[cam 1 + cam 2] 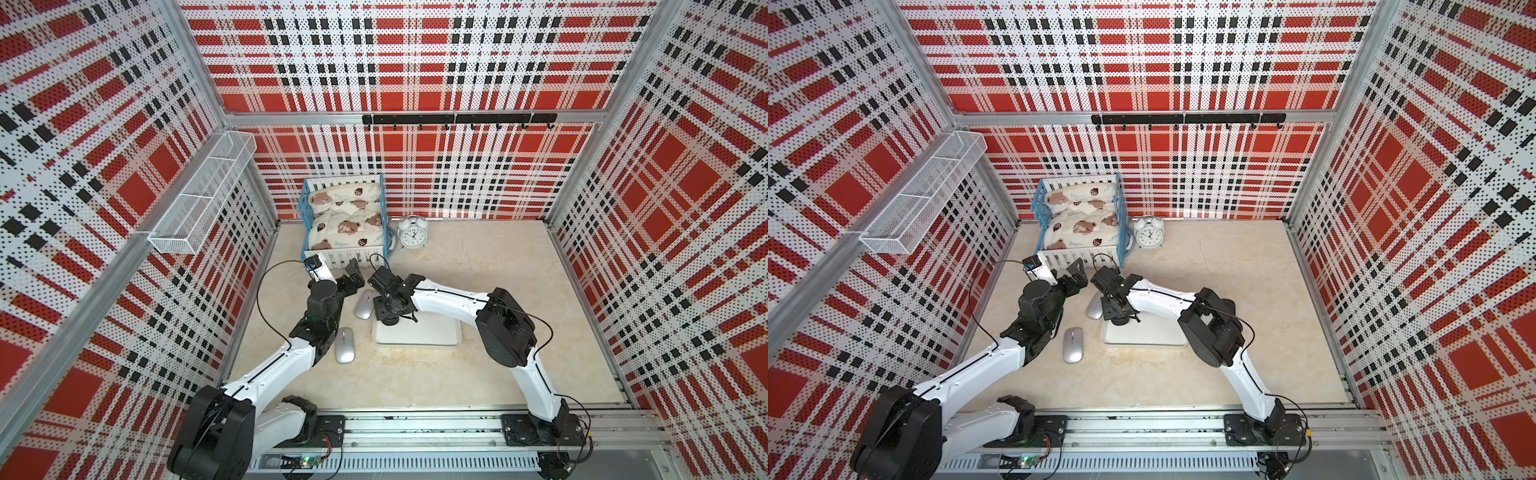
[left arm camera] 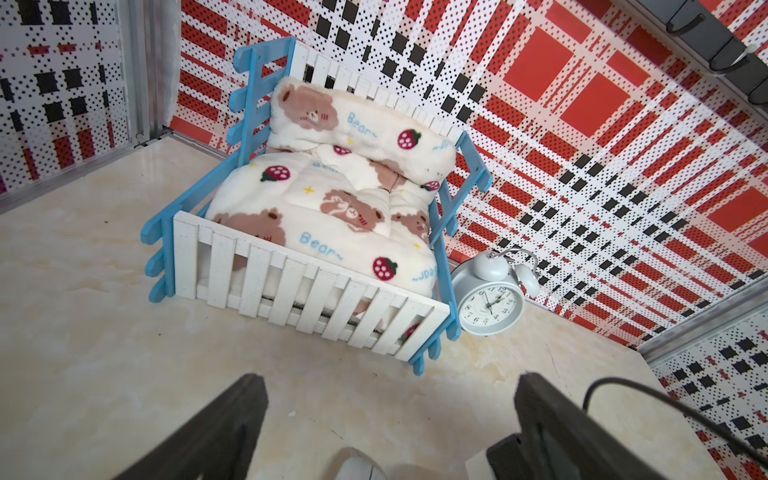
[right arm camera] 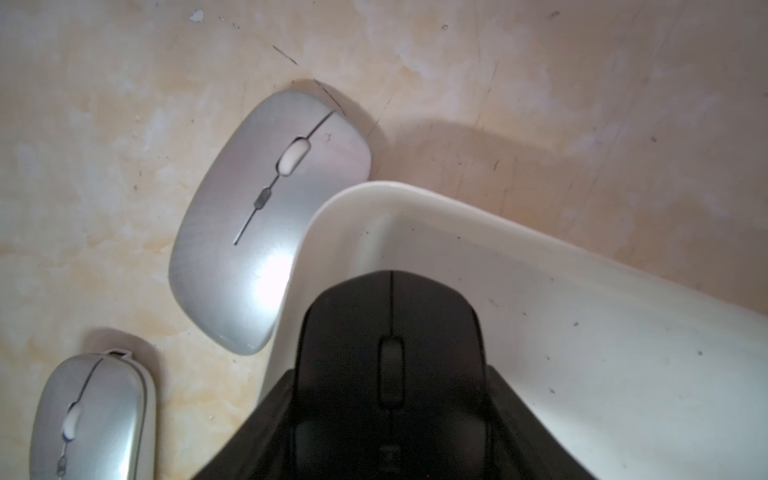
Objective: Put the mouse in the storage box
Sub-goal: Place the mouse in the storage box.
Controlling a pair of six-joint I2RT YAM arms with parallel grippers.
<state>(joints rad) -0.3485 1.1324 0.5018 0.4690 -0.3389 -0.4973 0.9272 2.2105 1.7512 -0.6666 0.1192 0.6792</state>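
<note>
Clearly the black mouse [image 3: 390, 328] is pinched between the right fingers [image 3: 262, 440]: one presses each flank, and its nose and scroll wheel stick out ahead of them. It hangs inside the storage box [image 1: 419, 337], over the box's 10 o'clock corner. The right wrist view does not show whether its underside touches the box floor. The rest of the box [image 3: 602, 353] is bare white plastic.

Both top views show the box near the middle of the desk [image 1: 498, 270], with the right arm bent down over that corner. One silver mouse [image 1: 365, 305] lies on the desk just outside the same corner — so close to the rim that contact cannot be told. A second silver mouse [image 1: 345, 347] lies at the box's 9 o'clock, near it but apart.

The left fingers [image 2: 216, 428] are spread wide and hold nothing. They hover at about 11 o'clock from the box, between the nearer silver mouse and the toy crib [image 1: 345, 220]. The crib stands at the desk's 12 o'clock edge — an alarm clock [image 1: 412, 233] sits beside it at its 3 o'clock.
</note>
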